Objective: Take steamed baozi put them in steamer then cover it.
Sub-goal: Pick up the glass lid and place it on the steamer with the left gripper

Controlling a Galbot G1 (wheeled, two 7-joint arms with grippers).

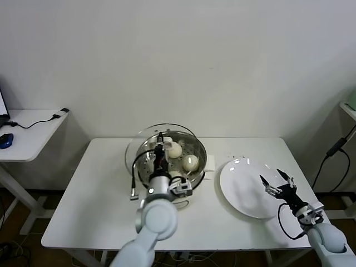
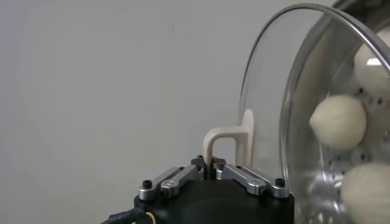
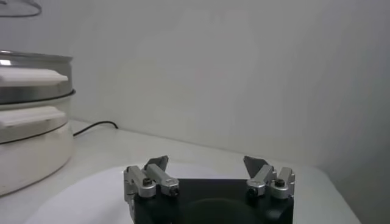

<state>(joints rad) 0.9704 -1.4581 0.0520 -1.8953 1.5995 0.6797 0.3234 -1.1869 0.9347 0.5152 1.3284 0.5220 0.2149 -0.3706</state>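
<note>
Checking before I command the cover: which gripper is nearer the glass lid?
Left. The left gripper is shut on the glass lid by its white handle, holding it over the steamer. The right gripper hangs open over the white plate, well aside.

worktop (image 1: 83,183): white, against a pale wall | plate (image 1: 245,186): flat white round, near the right edge, bare | glass lid (image 1: 139,146): clear with a white handle, tilted up toward the back edge | side desk (image 1: 28,133): far left, carrying a blue mouse (image 1: 5,140) and a cable (image 1: 41,121)
</note>
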